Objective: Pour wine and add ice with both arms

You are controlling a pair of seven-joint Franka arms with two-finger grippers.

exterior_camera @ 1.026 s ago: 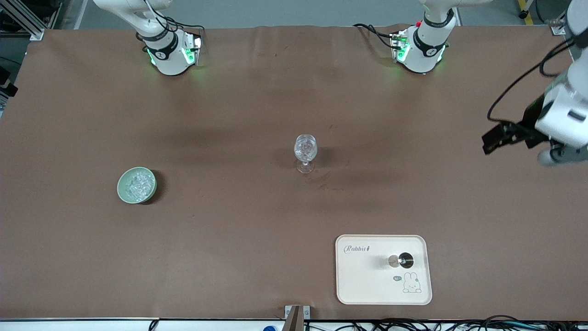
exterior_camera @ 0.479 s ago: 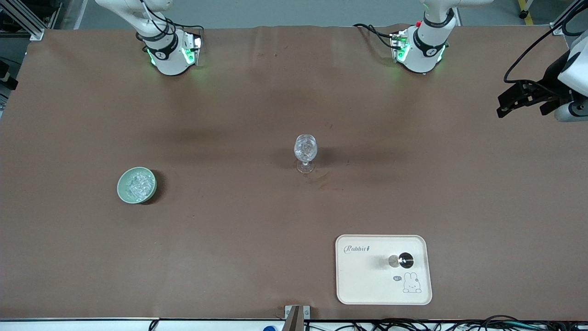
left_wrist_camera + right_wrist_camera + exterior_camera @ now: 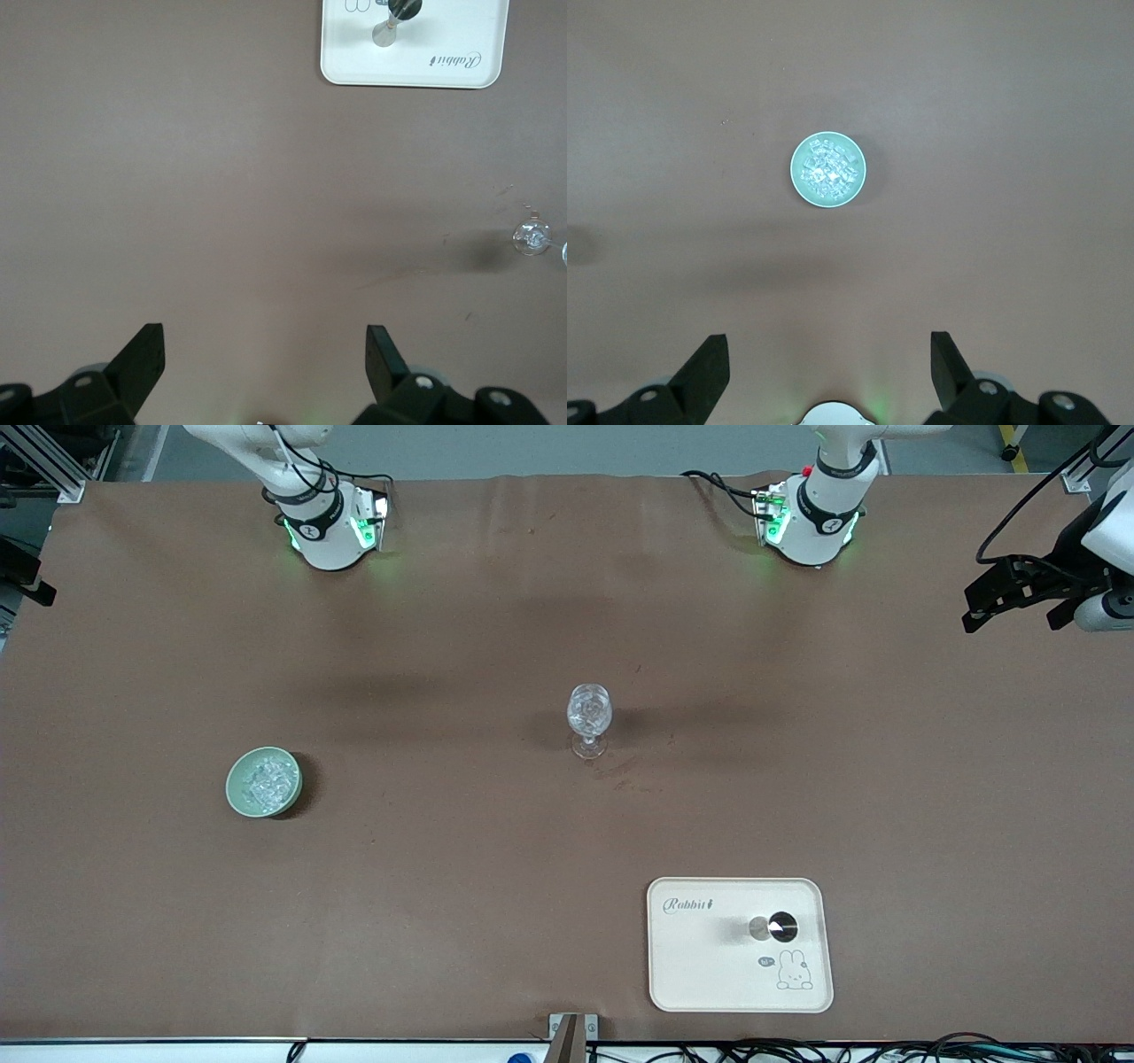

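Observation:
The steel jigger [image 3: 773,927] stands on the cream rabbit tray [image 3: 709,965], nearer the front camera than the clear stemmed glass [image 3: 589,717] at the table's middle. Glittering chunks show inside the glass. Ice [image 3: 268,779] fills the pale green bowl [image 3: 233,790] toward the right arm's end. My left gripper [image 3: 1012,613] is open and empty, high over the left arm's end of the table. My right gripper [image 3: 830,359] is open and empty, high over the table with the bowl [image 3: 796,173] below it. The left wrist view shows the jigger [image 3: 396,18] and the glass [image 3: 532,237].
The brown table cover [image 3: 443,912] is bare around the glass, the bowl and the tray. The two arm bases [image 3: 330,522] stand along the edge farthest from the front camera. Cables lie along the edge nearest the front camera.
My left gripper has risen and drawn back toward the bases, over the left arm's end of the table. A black part of the right gripper has come into the front view's edge.

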